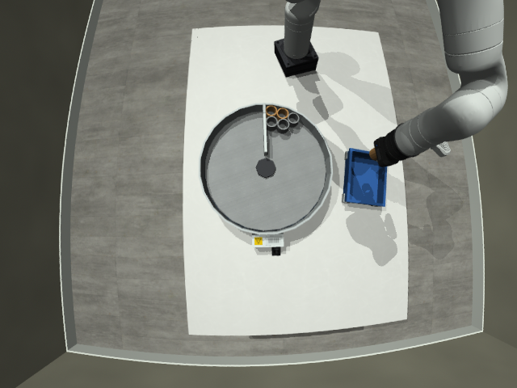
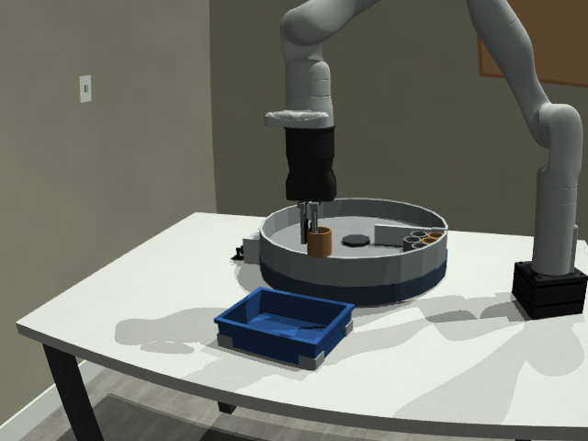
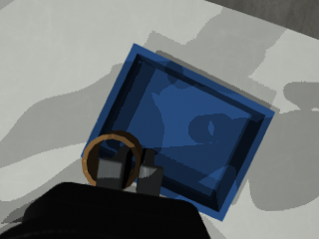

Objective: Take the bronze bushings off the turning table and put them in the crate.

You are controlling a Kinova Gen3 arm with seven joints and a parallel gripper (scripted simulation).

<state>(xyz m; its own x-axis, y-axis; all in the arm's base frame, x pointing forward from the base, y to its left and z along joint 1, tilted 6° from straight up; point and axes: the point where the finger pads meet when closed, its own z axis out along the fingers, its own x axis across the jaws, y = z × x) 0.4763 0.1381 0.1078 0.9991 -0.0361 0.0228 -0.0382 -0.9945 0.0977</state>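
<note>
My gripper (image 2: 309,233) (image 3: 137,161) is shut on the wall of a bronze bushing (image 1: 372,153) (image 2: 319,243) (image 3: 131,140), one finger inside the ring. It holds the bushing upright, well above the crate. The blue crate (image 1: 365,204) (image 2: 265,339) (image 3: 174,115) shows no bushing inside; in the wrist view the held bushing overlaps one of its corners. Two bronze bushings (image 1: 271,106) (image 1: 282,108) stand on the turning table (image 1: 250,200) (image 2: 360,273), against its wall and near the divider. Three steel bushings (image 1: 271,127) (image 1: 283,128) (image 1: 298,118) stand close beside them.
A raised wall rings the turning table, with a straight divider (image 1: 265,133) (image 2: 389,234) and a dark centre hub (image 1: 266,168) (image 2: 356,240). A small labelled box (image 1: 267,241) sits at the table's outer side. The arm's black base (image 1: 296,62) (image 2: 550,291) stands beyond the turning table.
</note>
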